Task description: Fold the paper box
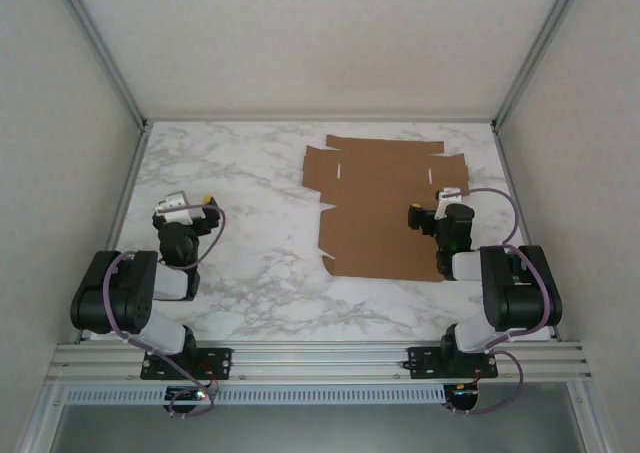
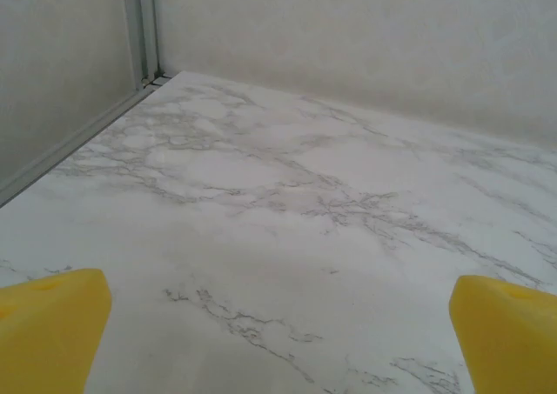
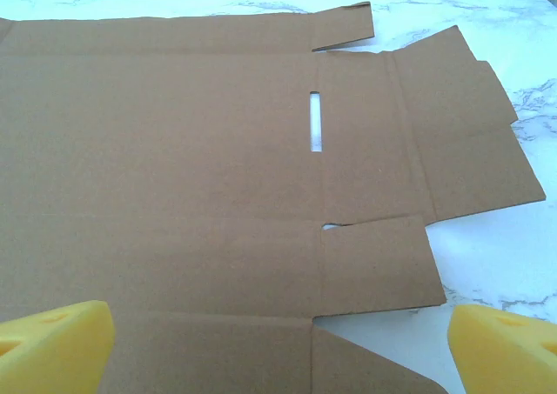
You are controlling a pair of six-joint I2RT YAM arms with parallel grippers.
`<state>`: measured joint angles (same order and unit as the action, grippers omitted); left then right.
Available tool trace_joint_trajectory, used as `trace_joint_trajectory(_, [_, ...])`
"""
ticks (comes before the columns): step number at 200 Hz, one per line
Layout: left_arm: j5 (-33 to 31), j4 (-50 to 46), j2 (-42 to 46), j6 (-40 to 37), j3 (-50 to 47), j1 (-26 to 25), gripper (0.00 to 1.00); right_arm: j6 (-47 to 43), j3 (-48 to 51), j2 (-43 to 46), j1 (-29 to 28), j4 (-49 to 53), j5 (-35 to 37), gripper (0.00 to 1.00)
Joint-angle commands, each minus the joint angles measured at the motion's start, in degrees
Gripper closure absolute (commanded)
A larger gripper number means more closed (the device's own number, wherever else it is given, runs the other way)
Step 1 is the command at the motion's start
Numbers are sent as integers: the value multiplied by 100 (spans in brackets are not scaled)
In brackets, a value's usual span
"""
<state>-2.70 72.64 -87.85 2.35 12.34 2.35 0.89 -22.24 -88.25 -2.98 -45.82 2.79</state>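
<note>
The paper box (image 1: 385, 208) lies flat and unfolded on the right half of the marble table, a brown die-cut sheet with flaps and slits. In the right wrist view the paper box (image 3: 191, 150) spreads below the camera, a slit near its middle and side flaps to the right. My right gripper (image 1: 428, 216) hovers over the sheet's near right part, open, its yellow fingertips (image 3: 57, 342) wide apart with nothing between them. My left gripper (image 1: 190, 209) stands open on the left over bare marble, well apart from the sheet, its yellow fingertips (image 2: 52, 324) spread.
The marble table (image 1: 250, 233) is enclosed by grey walls with aluminium rails at left, right and front. The back left corner post (image 2: 139, 29) rises ahead of the left gripper. Open marble lies between the left gripper and the sheet.
</note>
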Motion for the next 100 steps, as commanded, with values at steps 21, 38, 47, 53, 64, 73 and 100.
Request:
trace_joint_trajectory(21, [98, 163, -21, 29, 45, 36, 0, 7, -88, 0, -15, -49, -9, 1])
trace_joint_trajectory(38, [110, 155, -21, 37, 45, 33, 0, 4, -88, 0, -16, -45, -7, 1])
trace_joint_trajectory(47, [144, 145, -21, 54, 49, 45, 0, 0, -88, 1, -18, -53, -9, 1])
trace_joint_trajectory(53, [164, 142, -19, 62, 50, 59, 0, 4, -87, 1, -20, -56, -6, 1])
trace_joint_trajectory(64, [163, 143, -21, 55, 49, 65, 0, -1, -88, 1, -26, -50, -6, 1])
trace_joint_trajectory(73, [156, 151, -21, 55, 49, 55, 1, -1, -87, 1, -26, -49, -6, 1])
trace_joint_trajectory(100, [147, 125, -17, 50, 58, 51, 0, -1, -103, 1, -18, -32, -15, 1])
